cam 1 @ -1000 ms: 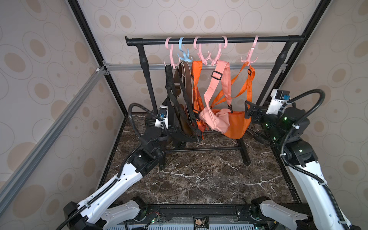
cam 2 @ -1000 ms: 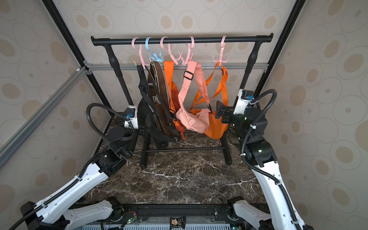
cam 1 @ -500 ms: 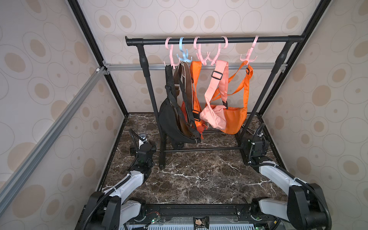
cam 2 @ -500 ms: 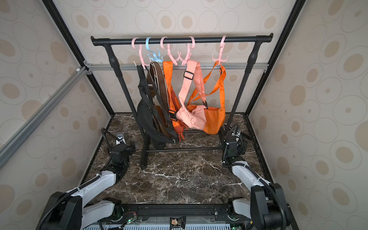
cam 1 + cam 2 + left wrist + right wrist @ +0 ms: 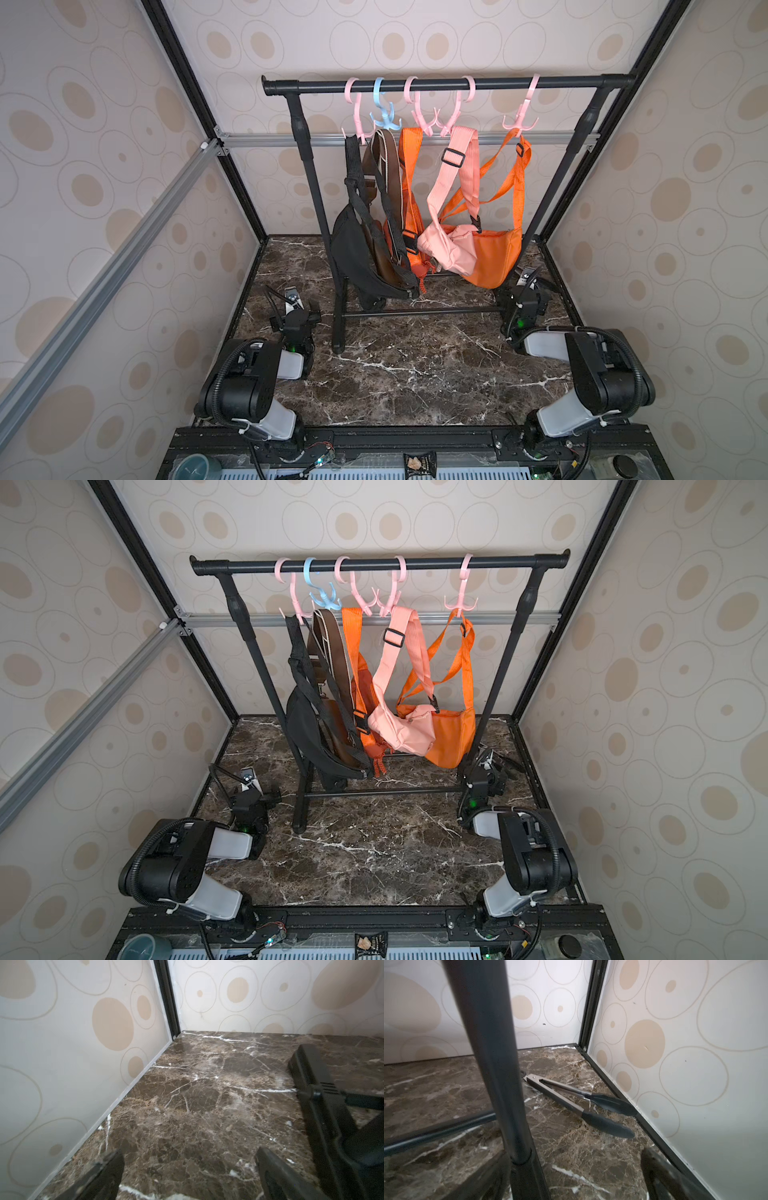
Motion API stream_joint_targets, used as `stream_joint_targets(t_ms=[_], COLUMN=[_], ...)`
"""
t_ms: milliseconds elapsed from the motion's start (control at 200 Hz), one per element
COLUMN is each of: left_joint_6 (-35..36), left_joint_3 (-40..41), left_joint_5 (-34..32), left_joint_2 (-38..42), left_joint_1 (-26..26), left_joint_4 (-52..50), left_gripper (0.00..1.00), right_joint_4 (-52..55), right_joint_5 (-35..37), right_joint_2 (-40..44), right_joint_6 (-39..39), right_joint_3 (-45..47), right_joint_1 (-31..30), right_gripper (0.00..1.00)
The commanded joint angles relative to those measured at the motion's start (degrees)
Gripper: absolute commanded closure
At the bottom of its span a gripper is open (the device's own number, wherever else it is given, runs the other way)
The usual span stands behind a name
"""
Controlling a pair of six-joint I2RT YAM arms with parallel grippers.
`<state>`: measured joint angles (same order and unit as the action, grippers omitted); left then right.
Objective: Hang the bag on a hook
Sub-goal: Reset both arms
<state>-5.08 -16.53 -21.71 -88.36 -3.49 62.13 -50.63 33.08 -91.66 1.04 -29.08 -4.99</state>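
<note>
Orange bag [image 5: 490, 257] hangs from the pink hook [image 5: 519, 120]!
Left claw [image 5: 190, 1153] and right claw [image 5: 574, 1155] gape empty, low over the bench [image 5: 415, 365], well below it.

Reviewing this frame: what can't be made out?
- Brown leather bag: body mostly hidden behind black fabric sling bag, both top views.
- Steel tongs with black tips: hinge end hidden by black metal rack post, right wrist view.
- Left gripper: fingers blurred, cut off by frame edge, left wrist view.

Metal tongs [image 5: 604, 1123] with dark tips lie on the brown marble tabletop [image 5: 415, 374], near the corner of the circle-patterned walls [image 5: 695, 1064]
</note>
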Motion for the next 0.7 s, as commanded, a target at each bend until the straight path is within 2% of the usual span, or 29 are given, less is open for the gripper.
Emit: stream_joint_targets(t_ms=[0, 100, 180, 220, 315, 395, 425, 455, 505, 540, 575, 615, 635, 695], left_joint_6=[1.3, 1.8, 3.0, 3.5, 3.4, 3.2, 3.2, 3.2, 3.2, 3.2, 3.2, 3.2, 3.2, 3.2], left_joint_3=[-1.4, -0.9, 3.3, 3.6, 3.7, 3.6, 3.5, 3.6, 3.8, 3.9, 3.9, 3.9, 3.9, 4.1], left_joint_5=[3.1, 4.6, 9.3, 9.2, 9.2, 9.1, 9.1, 9.1, 9.1, 9.0, 9.0, 9.0, 9.1, 7.9], left_joint_2=[0.0, 0.0, -1.5, -2.4, -2.2, -2.4, -2.4, -2.3, -2.4, -2.3, -2.3, -2.2, -2.3, -2.3], left_joint_1=[0.5, 0.5, 0.5, 0.5, 0.5, 0.6, 0.6, 0.6, 0.5, 0.6, 0.6, 0.6, 0.5, 0.5], left_joint_4=[4.7, 5.7, 13.8, 15.6, 15.8, 15.7, 15.5, 15.7, 16.1, 16.2, 16.2, 16.2, 16.3, 16.8], left_gripper=[0.00, 0.00, 0.00, 0.00, 0.00, 0.00, 0.00, 0.00, 0.00, 0.00, 0.00, 0.00, 0.00, 0.00], right_joint_4=[-6.2, -6.5, -6.8, -5.9, -6.4, -12.9, -8.3, -1.2, 17.1, 25.0, 25.1, 17.0, 16.4, 18.6], right_joint_5=[-1.4, -4.4, -5.7, -6.0, -3.0, -0.7, 0.4, -1.3, -4.0, -1.3, 0.2, 2.0, 3.2, -1.9], right_joint_2=[-2.3, -4.1, -4.7, -4.7, -2.8, 1.0, 4.0, 7.2, 11.1, 11.1, 11.0, 10.0, 10.2, 11.3], right_joint_6=[-0.9, -1.2, -1.6, -1.1, 1.0, -0.5, -1.7, -3.4, -3.6, -1.8, -0.2, -1.2, -2.1, -4.2], right_joint_3=[-0.5, -1.2, -1.7, -2.2, 0.0, 3.7, 2.7, 0.8, -4.9, -7.8, -6.8, -3.5, -3.2, -3.1], right_joint_1=[0.6, 0.6, 0.9, 1.2, 1.9, -0.6, -2.6, -3.9, -4.6, -4.6, -4.5, -4.5, -5.3, -6.4], right_gripper=[0.00, 0.00, 0.00, 0.00, 0.00, 0.00, 0.00, 0.00, 0.00, 0.00, 0.00, 0.00, 0.00, 0.00])
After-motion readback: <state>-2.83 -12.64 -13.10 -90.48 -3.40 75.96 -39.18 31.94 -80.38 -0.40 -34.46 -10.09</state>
